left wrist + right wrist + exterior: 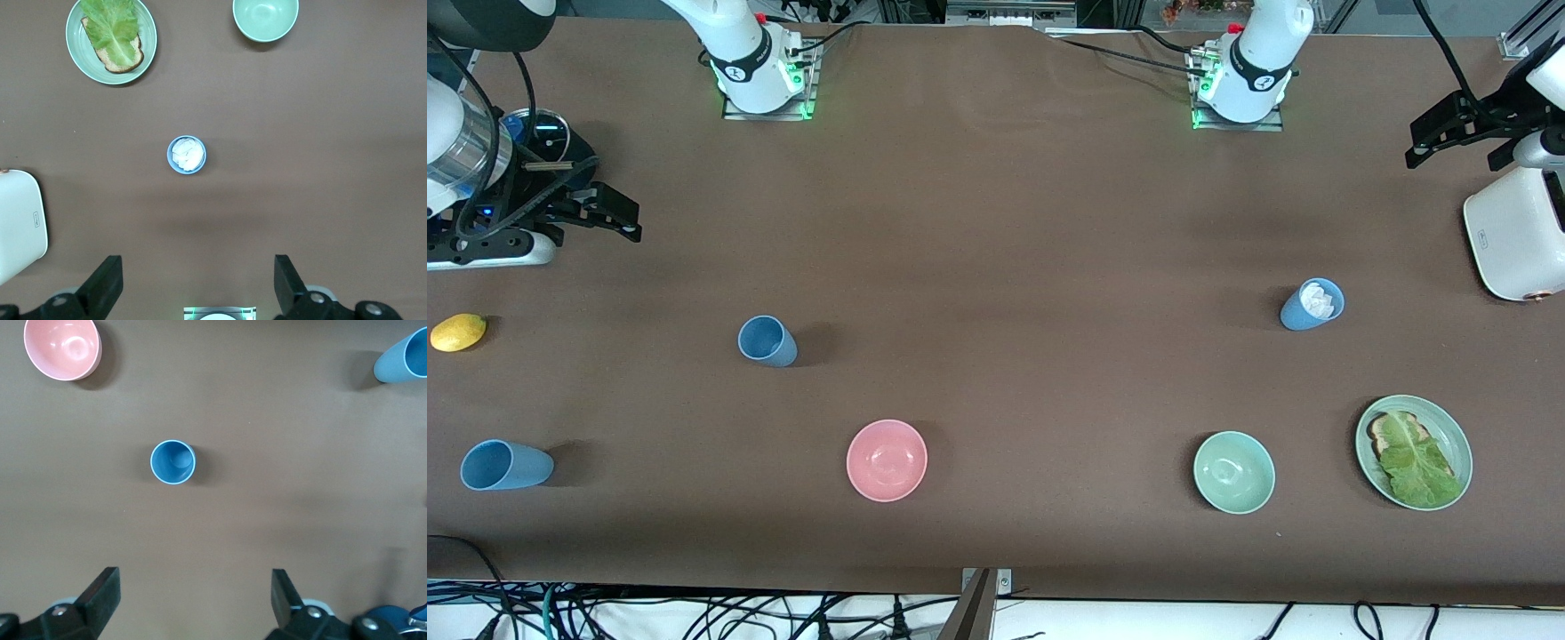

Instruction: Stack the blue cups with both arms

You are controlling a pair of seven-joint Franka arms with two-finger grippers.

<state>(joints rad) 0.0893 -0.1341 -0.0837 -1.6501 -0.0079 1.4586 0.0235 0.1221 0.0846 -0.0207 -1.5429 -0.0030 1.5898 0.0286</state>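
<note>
Brown matte surface [996, 222], holding three small light-blue tapered cups:
- Empty blue cup [767, 340], upright, toward the right arm's end, farther from the front camera than the pink glossy bowl [887, 460]
- Second empty blue cup [505, 465], upright, near the right arm's end, nearer the front camera than the yellow lemon [458, 332]
- Blue cup with white crumpled contents [1312, 304], upright, toward the left arm's end, farther from the front camera than the pale green bowl [1234, 472] and the green plate with toast and lettuce [1414, 452]

White appliance [1516, 236] at the left arm's end

Left claw [197, 287]: raised, fingers spread apart, nothing held, over bare surface
Right claw [193, 603]: raised, fingers spread apart, nothing held, over bare surface
</note>
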